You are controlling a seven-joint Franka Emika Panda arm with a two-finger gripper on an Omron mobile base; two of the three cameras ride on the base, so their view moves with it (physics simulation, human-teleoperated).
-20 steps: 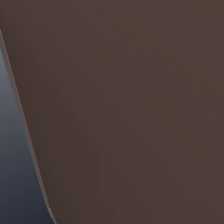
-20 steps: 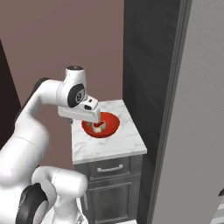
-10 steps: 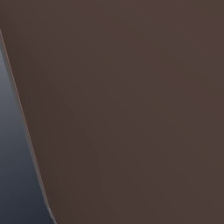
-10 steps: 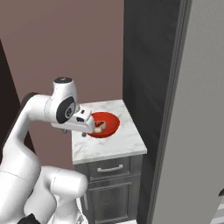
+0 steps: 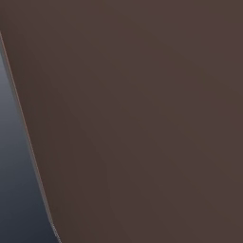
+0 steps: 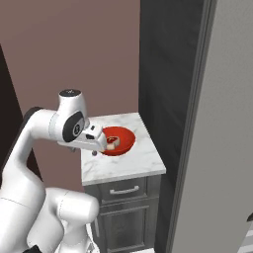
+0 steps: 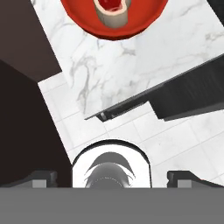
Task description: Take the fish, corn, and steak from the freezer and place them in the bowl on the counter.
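In the left base view a plain brown panel stood close before the camera, with a strip of blue-grey surface at the far left edge.

In the right base view the white arm rose from the lower left and bent over the left part of the counter, a white marble slab with grey veins on a dark-grey cabinet with a drawer and silver handles. The gripper hung above the slab's left edge, just left of the bowl, and held nothing. The red bowl sat on the back half of the slab, and a piece of steak, red with a pale rim, lay inside it near its left side. Behind the counter ran a dull pink wall. To the right stood a tall dark column, and right of that the light-grey freezer door reached the frame's edge.

In the hand view the fingertips stood wide apart at the bottom corners with nothing between them. Above them lay white floor tiles, then the marble top, with the bowl cut off by the top edge and the steak resting in it.
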